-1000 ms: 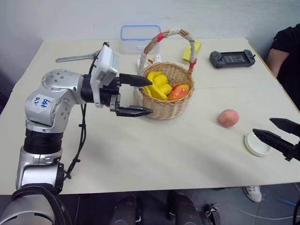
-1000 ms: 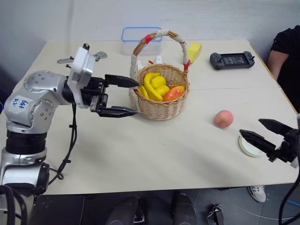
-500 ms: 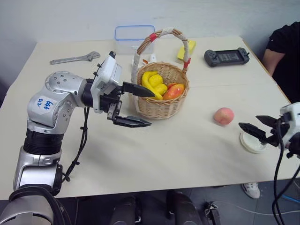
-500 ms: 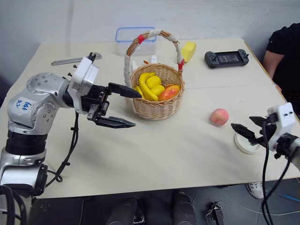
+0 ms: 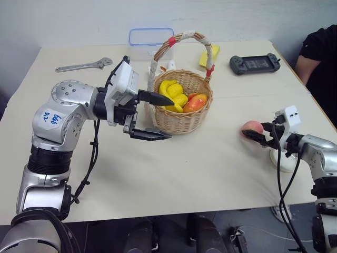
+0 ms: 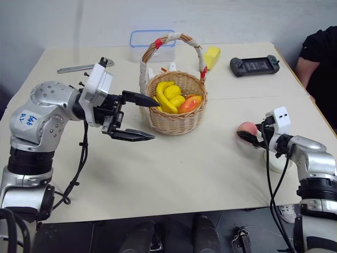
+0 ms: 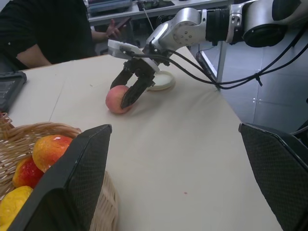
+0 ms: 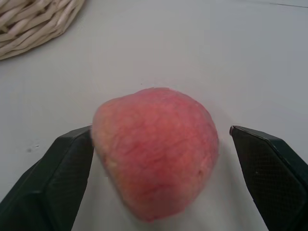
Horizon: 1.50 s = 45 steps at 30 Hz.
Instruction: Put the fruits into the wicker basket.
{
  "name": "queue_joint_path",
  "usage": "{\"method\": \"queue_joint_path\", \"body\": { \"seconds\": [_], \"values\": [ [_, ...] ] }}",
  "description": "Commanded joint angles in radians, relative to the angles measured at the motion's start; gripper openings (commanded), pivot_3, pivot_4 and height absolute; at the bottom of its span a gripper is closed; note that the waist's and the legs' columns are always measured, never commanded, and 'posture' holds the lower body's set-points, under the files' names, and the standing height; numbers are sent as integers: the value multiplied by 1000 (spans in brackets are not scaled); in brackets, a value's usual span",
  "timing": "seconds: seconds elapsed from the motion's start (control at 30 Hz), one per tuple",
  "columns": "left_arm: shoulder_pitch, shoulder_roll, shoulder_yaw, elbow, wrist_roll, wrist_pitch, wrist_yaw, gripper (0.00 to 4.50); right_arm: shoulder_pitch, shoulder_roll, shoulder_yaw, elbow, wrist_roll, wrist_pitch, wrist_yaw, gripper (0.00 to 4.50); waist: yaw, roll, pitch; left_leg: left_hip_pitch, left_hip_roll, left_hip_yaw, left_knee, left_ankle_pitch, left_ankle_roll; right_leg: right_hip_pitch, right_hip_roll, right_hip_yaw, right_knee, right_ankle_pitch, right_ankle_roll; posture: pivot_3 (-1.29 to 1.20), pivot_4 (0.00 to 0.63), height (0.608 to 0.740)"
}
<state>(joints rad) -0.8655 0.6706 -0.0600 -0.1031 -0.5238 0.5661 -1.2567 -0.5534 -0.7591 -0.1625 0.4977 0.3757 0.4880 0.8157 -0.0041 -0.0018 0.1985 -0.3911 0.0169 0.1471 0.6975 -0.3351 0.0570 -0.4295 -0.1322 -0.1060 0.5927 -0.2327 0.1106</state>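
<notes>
Mango (image 5: 199,102) already lies in the wicker basket (image 5: 181,119). Right claw (image 8: 159,168) straddles the peach (image 8: 156,151), jaws wide; next, close and lift toward ten o'clock. Left claw (image 5: 158,117) hangs wide, empty.

Bright, even light; soft shadows, slight blur.

A white sticker (image 5: 48,117) on the left arm bears blue handwriting too unclear to read.

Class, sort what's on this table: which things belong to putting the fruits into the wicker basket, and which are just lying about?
Job: peach, mango, wicker basket, right gripper.
Lying about: wrench, plastic box, game controller, white lid, yellow sponge.
</notes>
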Motion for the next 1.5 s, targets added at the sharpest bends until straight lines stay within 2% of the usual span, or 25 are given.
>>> {"method": "queue_joint_path", "body": {
  "seconds": [0.03, 0.1, 0.17, 0.3, 0.43, 0.53, 0.63, 0.77, 0.87, 0.97, 1.07, 1.3, 1.4, 1.5],
  "values": [
    [-20, 3, 15, -2, -2, -9, 12, 4500, -8, 1, -35, -9, 8, -35, 21, 3543, -2, 0, 0, 0, 0, 0, 0, 0, 0, 0, 0, 0, 0, 0, 0, 0, 150, 740],
    [-17, 2, 33, 10, -11, 4, 32, 4500, 14, 6, -60, -65, 45, -35, 49, 2891, -3, 0, 0, 0, 0, 0, 0, 0, 0, 0, 0, 0, 0, 0, 0, 0, 150, 740],
    [-14, -2, 82, 40, -31, 44, 90, 4500, 42, 18, -104, -175, 114, -1, 65, 2546, -2, 0, 0, 0, 0, 0, 0, 0, 0, 0, 0, 0, 0, 0, 0, 0, 150, 740],
    [24, 16, 164, 37, -58, 92, 171, 4500, 35, 60, -177, -421, 270, 149, -4, 2506, -9, 1, 0, 1, 1, 0, 0, 1, -1, 0, 1, 1, 2, 0, 0, 0, 150, 740],
    [104, 49, 212, -16, -70, 121, 210, 4500, -102, 147, -109, -596, 344, 279, -132, 2506, -27, 1, 0, 1, 2, 0, 0, 0, -2, -1, 1, 1, 2, 0, 0, 0, 150, 740],
    [135, 51, 223, -52, -80, 130, 235, 4500, -241, 245, 5, -572, 281, 300, -207, 2506, -30, 1, 0, 1, 3, 0, 0, 0, -4, -2, 1, 1, 4, -1, -2, 0, 150, 740],
    [142, 47, 214, -74, -77, 124, 252, 4500, -347, 324, 95, -486, 218, 277, -219, 2506, -23, 1, 0, -1, 3, 1, -1, 0, -5, -7, 1, 1, 8, -2, -4, 0, 150, 740],
    [144, 47, 207, -90, -70, 111, 267, 4500, -413, 377, 192, -371, 125, 214, -188, 2506, -20, 0, 0, -12, 0, 0, 0, 1, -4, -17, -1, 0, 10, -2, -4, 0, 150, 740],
    [149, 49, 211, -98, -70, 107, 277, 4500, -442, 410, 220, -304, 83, 177, -184, 2506, -25, 0, 0, -12, -1, 1, 0, 1, -3, -17, -1, -3, 9, -2, -4, 0, 150, 740],
    [164, 49, 214, -113, -73, 104, 288, 4500, -461, 437, 229, -257, 48, 148, -183, 3509, -28, 0, 0, -12, 1, 2, 0, 2, -4, -17, 0, -4, 9, -2, -4, 0, 150, 740],
    [178, 46, 214, -131, -76, 103, 300, 4500, -453, 436, 223, -299, 42, 154, -171, 4487, -28, 0, 0, -12, 2, 2, 0, 3, -5, -17, 1, -4, 10, -2, -4, 0, 150, 740],
    [174, 47, 217, -128, -80, 98, 307, 4500, -350, 304, 36, -544, 167, 293, -190, 4487, -17, 0, 0, -13, 1, 0, 0, 3, -5, -17, 0, -4, 10, -2, -4, 0, 150, 740],
    [166, 43, 212, -119, -76, 91, 309, 4500, -321, 270, -2, -538, 157, 288, -212, 4487, -23, 0, 0, -12, 0, 1, 0, 3, -4, -17, 0, -4, 10, -2, -4, 0, 150, 740],
    [148, 28, 207, -109, -72, 83, 322, 4500, -362, 291, -5, -419, 114, 222, -245, 4487, -32, 0, 0, -11, 1, 3, 0, 4, -5, -17, 1, -3, 11, -2, -4, 0, 150, 740]
  ]
}}
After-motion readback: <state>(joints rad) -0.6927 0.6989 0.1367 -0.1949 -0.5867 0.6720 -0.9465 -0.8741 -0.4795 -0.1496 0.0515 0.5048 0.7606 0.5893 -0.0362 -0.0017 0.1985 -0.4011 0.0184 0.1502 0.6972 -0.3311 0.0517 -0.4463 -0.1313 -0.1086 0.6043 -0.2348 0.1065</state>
